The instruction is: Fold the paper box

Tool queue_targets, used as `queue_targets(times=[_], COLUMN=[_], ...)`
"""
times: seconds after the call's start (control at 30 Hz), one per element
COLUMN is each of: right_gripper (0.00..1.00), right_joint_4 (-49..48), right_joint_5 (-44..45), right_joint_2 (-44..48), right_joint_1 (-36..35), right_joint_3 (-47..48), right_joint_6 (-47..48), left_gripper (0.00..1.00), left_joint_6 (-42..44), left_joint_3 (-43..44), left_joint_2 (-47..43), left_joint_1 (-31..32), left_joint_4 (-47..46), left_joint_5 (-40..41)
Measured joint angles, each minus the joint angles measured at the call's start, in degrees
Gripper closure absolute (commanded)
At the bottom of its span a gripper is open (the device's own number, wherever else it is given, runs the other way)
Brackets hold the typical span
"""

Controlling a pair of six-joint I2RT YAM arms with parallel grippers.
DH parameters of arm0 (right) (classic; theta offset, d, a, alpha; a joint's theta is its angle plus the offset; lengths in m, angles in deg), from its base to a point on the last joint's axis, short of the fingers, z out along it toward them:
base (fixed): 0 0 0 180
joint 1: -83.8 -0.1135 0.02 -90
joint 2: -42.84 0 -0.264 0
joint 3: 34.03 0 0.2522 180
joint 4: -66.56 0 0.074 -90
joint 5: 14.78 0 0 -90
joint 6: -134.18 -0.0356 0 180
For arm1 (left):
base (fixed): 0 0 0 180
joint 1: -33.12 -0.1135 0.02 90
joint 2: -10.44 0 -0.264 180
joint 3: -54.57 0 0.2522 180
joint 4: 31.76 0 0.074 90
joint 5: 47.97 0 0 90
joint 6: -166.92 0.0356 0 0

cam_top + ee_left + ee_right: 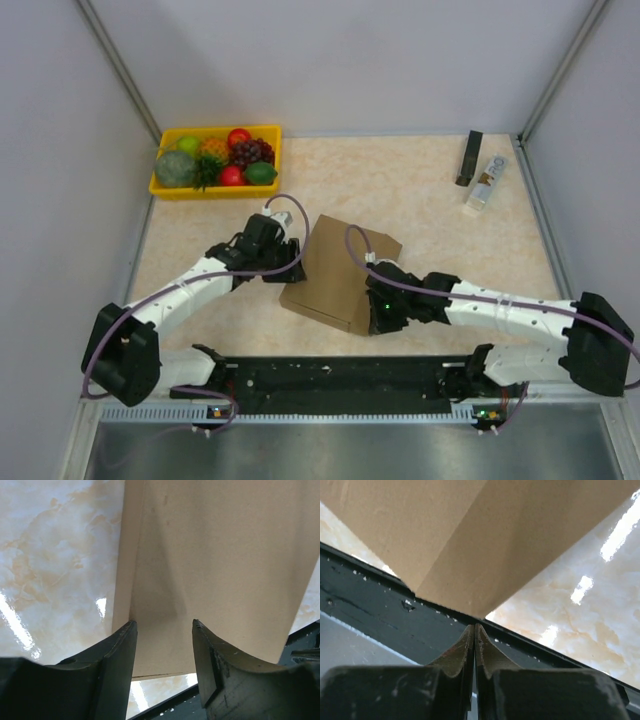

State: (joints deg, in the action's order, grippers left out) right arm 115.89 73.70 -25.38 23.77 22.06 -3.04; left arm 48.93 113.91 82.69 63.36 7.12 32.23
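The paper box (340, 275) is a brown cardboard mailer, folded shut, lying slanted in the middle of the table. My left gripper (290, 262) is at its left side. In the left wrist view its fingers stand apart (164, 622), with the plain cardboard face (220, 555) filling the view behind them and nothing pinched between them. My right gripper (378, 318) is at the box's near right corner. In the right wrist view its jaws are pressed together (475, 626) with nothing between them, just short of the cardboard corner (470, 540).
A yellow tray (215, 192) of fruit stands at the back left. A black bar (469, 158) and a small white bottle (485, 185) lie at the back right. A black rail (340, 375) runs along the near edge, close in front of the box. Walls enclose three sides.
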Motion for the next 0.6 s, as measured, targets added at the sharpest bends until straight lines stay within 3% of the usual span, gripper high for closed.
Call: queue_targets(times=[0.6], right_gripper=[1.0], right_joint_4=[-8.1], right_joint_5=[1.7], right_joint_2=[-9.3], right_joint_1=[-0.3], right_joint_3=[-0.9], right_joint_6=[-1.6], left_gripper=[0.59], left_joint_6=[-0.9], left_joint_3=[-5.5], left_joint_2=[-2.9], left_joint_1=[-0.5], left_joint_4=[-6.0], left_joint_5=[-2.2])
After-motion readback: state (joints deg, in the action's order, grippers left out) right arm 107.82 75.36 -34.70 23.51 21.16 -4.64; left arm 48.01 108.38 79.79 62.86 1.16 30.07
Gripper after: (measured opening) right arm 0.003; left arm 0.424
